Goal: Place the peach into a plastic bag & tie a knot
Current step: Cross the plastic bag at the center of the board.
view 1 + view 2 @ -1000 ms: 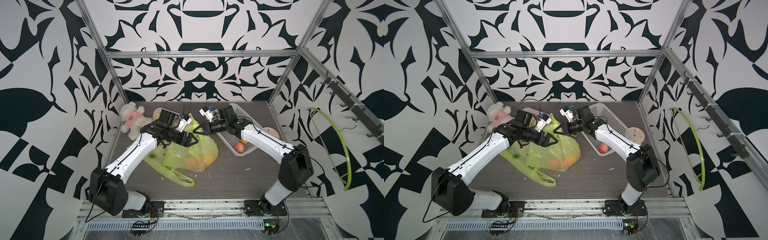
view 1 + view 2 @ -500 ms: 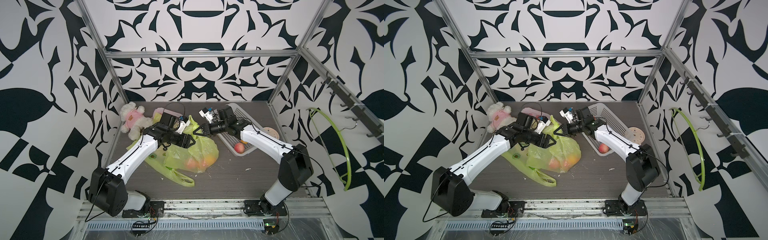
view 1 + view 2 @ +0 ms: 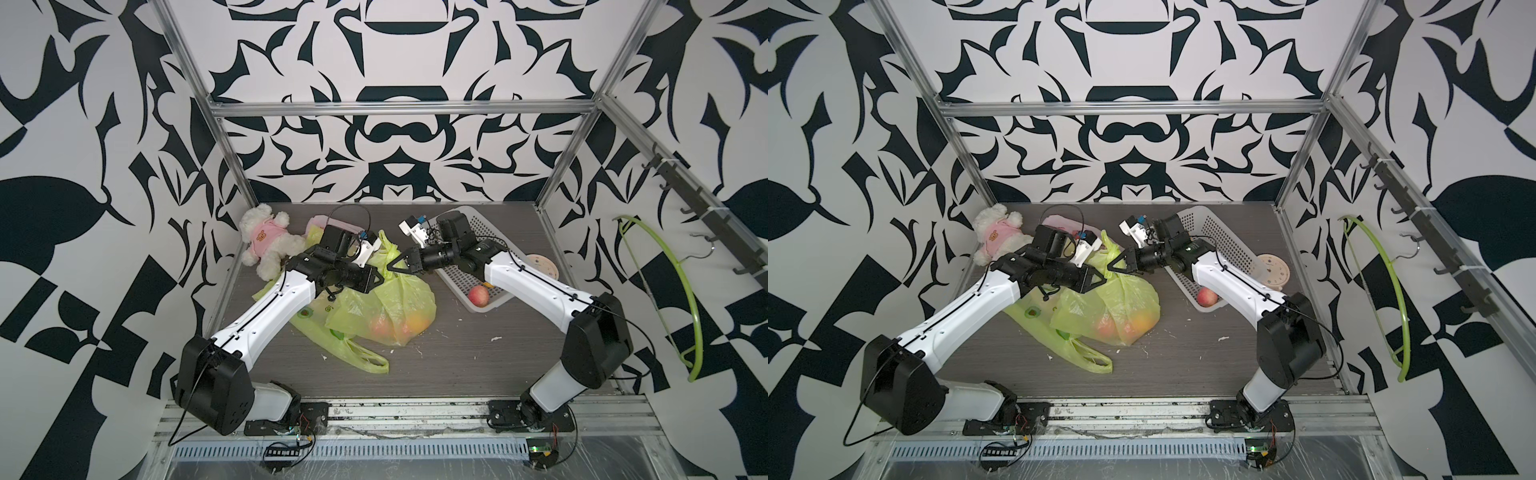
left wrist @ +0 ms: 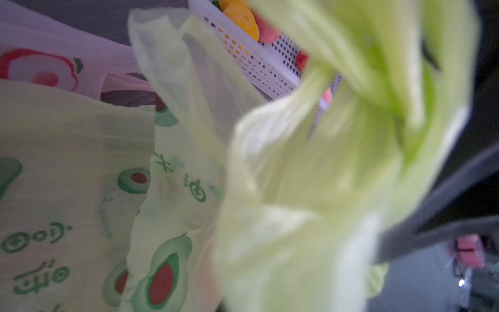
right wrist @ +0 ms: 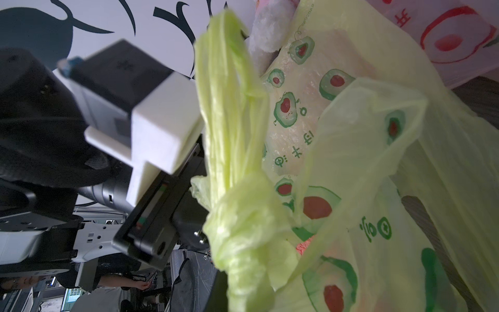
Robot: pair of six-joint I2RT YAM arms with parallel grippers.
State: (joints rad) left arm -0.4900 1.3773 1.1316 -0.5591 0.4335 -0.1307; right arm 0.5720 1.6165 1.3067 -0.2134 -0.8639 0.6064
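Peach (image 3: 379, 328) lies inside the green bag (image 3: 405, 299), beside 1 orange fruit (image 3: 415, 322). Right gripper (image 3: 390, 268) is clamped on the bag's twisted handle (image 5: 229, 108); left gripper (image 3: 379, 279) is closed against the bag, hold unclear.

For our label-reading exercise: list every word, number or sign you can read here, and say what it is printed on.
"avocado": small green script on the green plastic bag.
Stylised green characters on that bag: I cannot read them.
Red characters on the pink bag: cut off, unreadable.
Numbers on the clock dial: too small.
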